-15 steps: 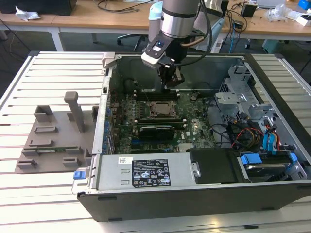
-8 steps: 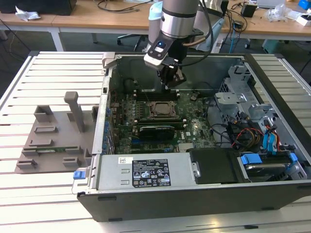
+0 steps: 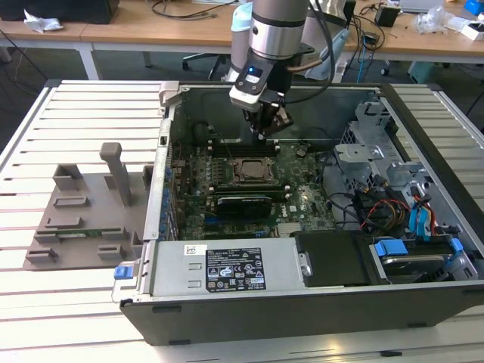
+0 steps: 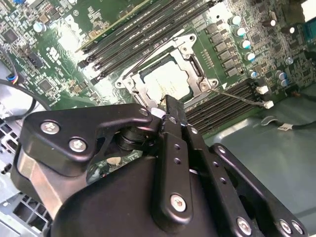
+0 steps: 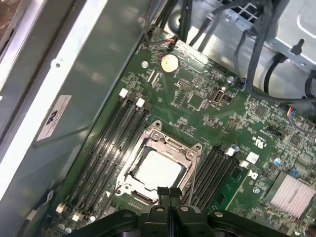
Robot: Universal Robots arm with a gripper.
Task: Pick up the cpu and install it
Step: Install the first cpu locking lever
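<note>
Claw (image 3: 262,133) is hanging inside an open computer case (image 3: 249,302), fingers pressed together, gripping nothing. Case is lying on a white slatted table (image 3: 76,318), with wooden desks (image 3: 151,34) behind. The cpu (image 5: 158,170) is sitting in the metal-framed socket (image 5: 192,150) near the fingertips, silvery-white lid up. Dark memory slots (image 5: 106,148) are flanking it. Grey fixture plate (image 3: 76,227) is resting on the table at the exterior view's left.

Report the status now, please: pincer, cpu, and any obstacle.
Pincer shut, empty, hovering above motherboard near socket. Cpu lying in socket. Nothing between pincer and socket.
</note>
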